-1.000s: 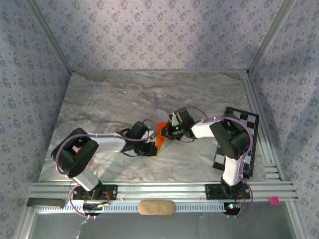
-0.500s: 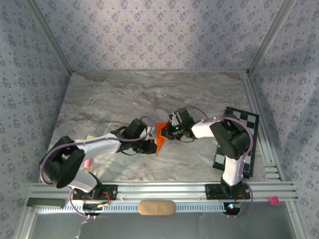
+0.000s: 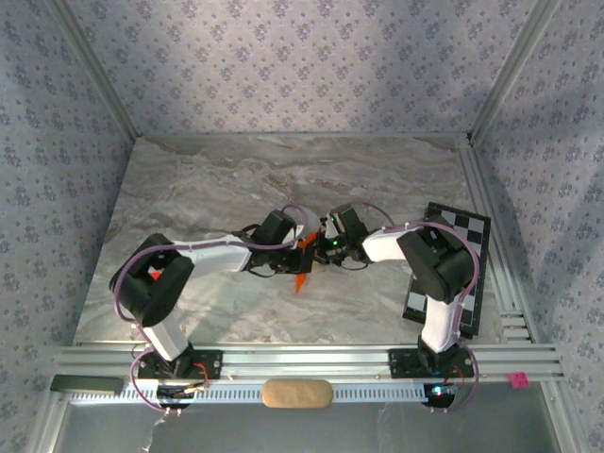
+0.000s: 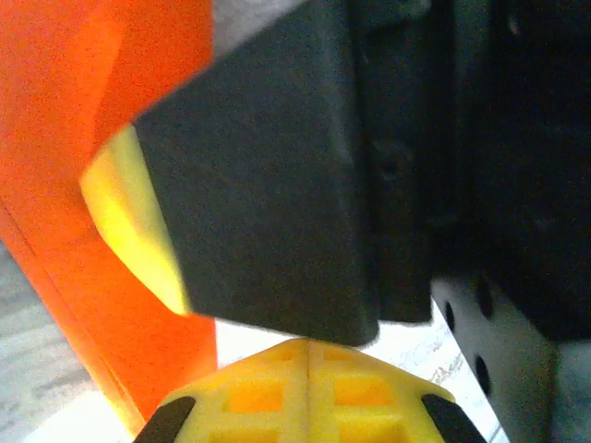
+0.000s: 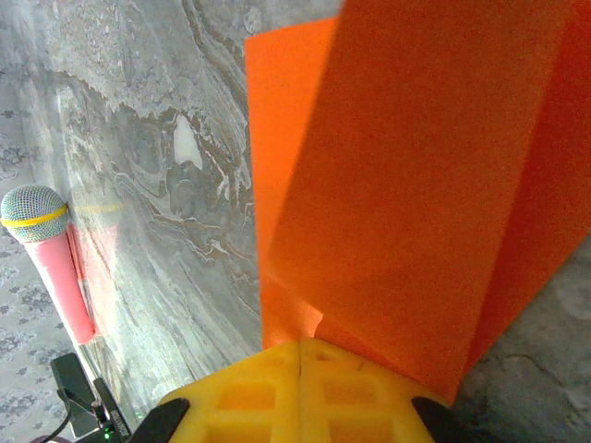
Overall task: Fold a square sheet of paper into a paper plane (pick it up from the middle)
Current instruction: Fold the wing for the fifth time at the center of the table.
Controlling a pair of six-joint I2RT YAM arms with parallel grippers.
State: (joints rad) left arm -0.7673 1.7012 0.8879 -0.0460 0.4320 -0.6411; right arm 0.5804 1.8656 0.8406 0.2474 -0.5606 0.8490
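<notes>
Jaws on both arms are pressed fully together. On the right gripper (image 5: 300,374) the yellow pads (image 5: 231,401) pinch the bottom edge of the orange paper (image 5: 416,185), which fans away from them in creased, overlapping layers over the marble table (image 5: 157,138). The left gripper (image 4: 307,383) is equally closed, its pads meeting at a thin seam. The paper runs just beside them on the left, and whether any of it is caught in that seam cannot be told. From above, the two grippers meet nose to nose near the middle of the table with the paper between them, one sharp tip pointing toward the near edge. This looks like a mid-fold step, one arm holding while the other works a crease. To do it well, the right grip should be firm enough that the layers do not slide. The left should follow the crease already there rather than cut across it, in small moves, since thin paper is likely to buckle or tear if the arms pull apart or twist against each other. The main obstacle is crowding: the right gripper's black body sits right against the left one, so the fingers could collide. A checkerboard card (image 3: 475,232) lies well apart at the right edge, partly under the right arm. A pink stick (image 5: 63,286) with a mesh head lies off to the side near the table's edge. Neither is in the way.
</notes>
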